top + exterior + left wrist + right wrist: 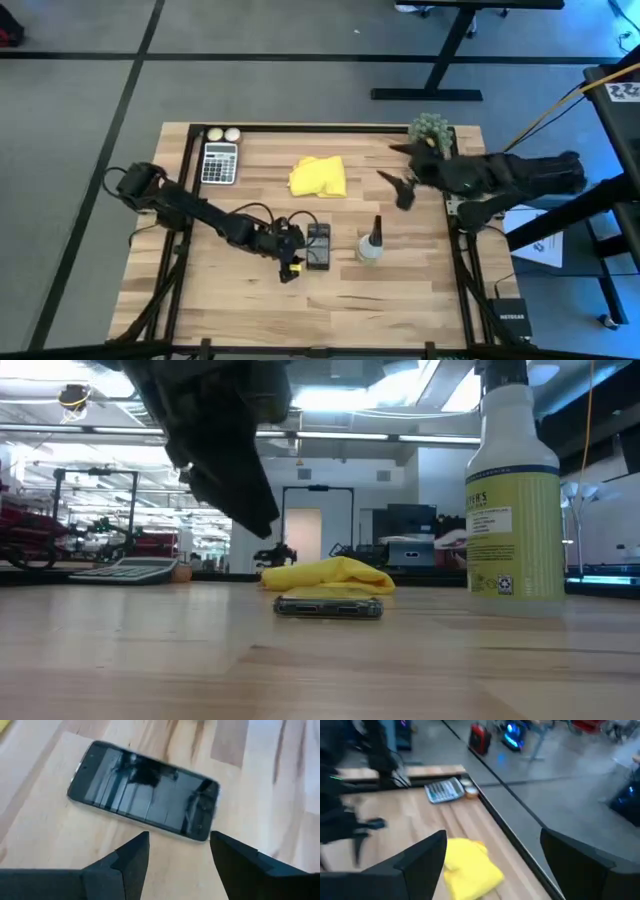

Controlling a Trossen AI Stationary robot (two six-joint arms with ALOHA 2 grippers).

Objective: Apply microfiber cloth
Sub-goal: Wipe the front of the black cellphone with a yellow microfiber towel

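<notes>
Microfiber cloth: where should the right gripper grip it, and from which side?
Probably from above, on a raised fold of the microfiber cloth: it lies crumpled on the table, free of other things. The right gripper, jaws open, is beside it.

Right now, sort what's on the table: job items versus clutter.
Job:
- bright yellow crumpled microfiber cloth
- black rectangular smartphone
- right gripper, open, near the cloth
- left gripper, open, beside the smartphone

Lying about:
- grey calculator
- clear spray bottle
- small green plant
</notes>
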